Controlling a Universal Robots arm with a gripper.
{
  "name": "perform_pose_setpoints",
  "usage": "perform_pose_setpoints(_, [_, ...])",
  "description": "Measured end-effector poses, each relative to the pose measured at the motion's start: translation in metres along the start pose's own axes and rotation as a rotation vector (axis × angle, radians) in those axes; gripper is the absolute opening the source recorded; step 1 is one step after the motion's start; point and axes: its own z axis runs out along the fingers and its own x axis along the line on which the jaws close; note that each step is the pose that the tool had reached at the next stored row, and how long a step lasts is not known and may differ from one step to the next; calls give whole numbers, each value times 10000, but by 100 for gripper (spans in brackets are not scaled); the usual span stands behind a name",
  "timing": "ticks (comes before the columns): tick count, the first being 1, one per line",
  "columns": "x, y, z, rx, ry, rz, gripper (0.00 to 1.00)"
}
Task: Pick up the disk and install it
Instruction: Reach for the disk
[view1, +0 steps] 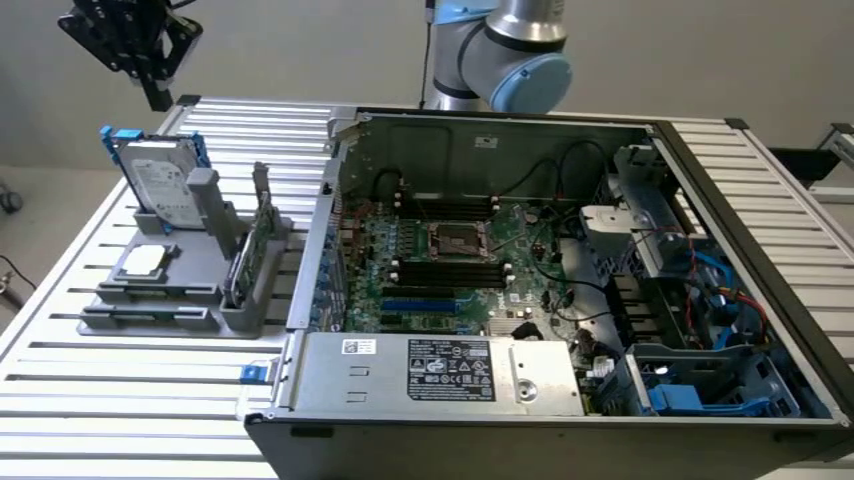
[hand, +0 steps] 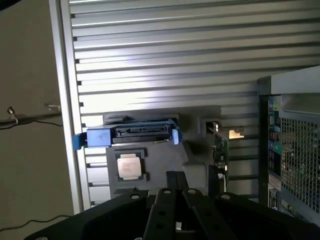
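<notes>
The robot's hand (view1: 158, 95) hangs empty above the far corner of the slatted bench (view1: 94, 410), its fingers pressed together; the disk (view1: 160, 178) stands on edge below it in a grey holder (view1: 200, 300), leaning slightly, blue carrier framing the labelled face. From the wrist, the hand (hand: 175, 176) looks down on the disk's (hand: 132, 134) top edge, with the bench (hand: 175, 50) beyond.

The likeliest trouble lies in those closed fingers; brought down as they are, they would probably strike the disk's upper edge rather than straddle it, and could jolt it in its slot. The neighbours add risk; a square chip (view1: 144, 260) lies flat just in front of the disk and a green card (view1: 254, 235) stands near it in the same holder, so an off-line approach might clip either. The carrier's plastic probably flexes; a grip on the frame alone could let the heavy metal body slip or swing. The open computer case (view1: 481, 130) stands just beside the holder; its near wall, and the cables (view1: 727, 295) around the drive bay (view1: 707, 385), look apt to snag a carried disk.
</notes>
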Motion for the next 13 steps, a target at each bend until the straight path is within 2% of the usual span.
perform_pose_setpoints(8, [378,196,29,35,-2,1,11])
perform_pose_setpoints(13, [611,238,45,48,-4,2,11])
